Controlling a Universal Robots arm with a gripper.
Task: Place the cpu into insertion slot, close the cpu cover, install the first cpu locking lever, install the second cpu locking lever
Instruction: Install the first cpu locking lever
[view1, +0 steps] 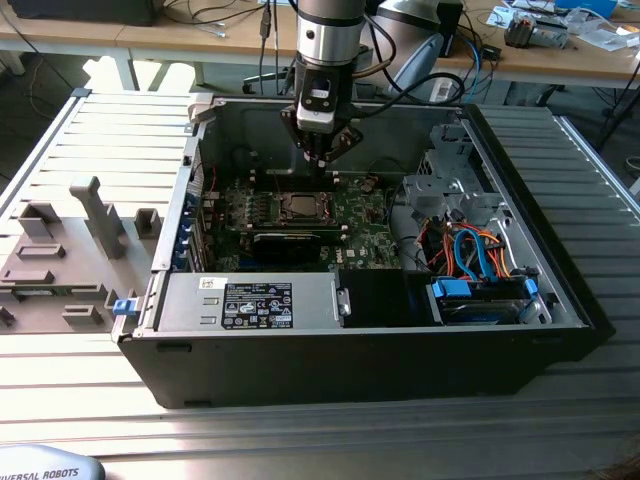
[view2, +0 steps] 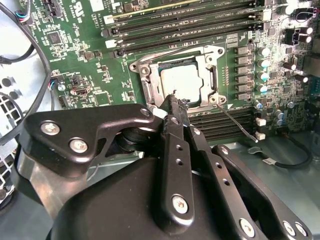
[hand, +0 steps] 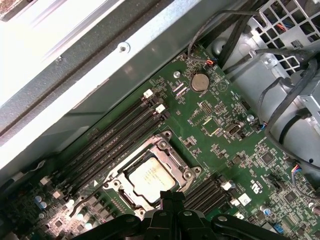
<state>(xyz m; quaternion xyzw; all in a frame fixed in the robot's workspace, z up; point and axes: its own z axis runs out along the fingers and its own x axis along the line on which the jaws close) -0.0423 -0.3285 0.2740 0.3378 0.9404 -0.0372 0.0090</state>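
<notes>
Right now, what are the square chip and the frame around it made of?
The cpu looks like metal on top, dull silver-grey with a soft sheen. The cpu cover looks like thin, brighter metal, glinting at its edges.
</notes>
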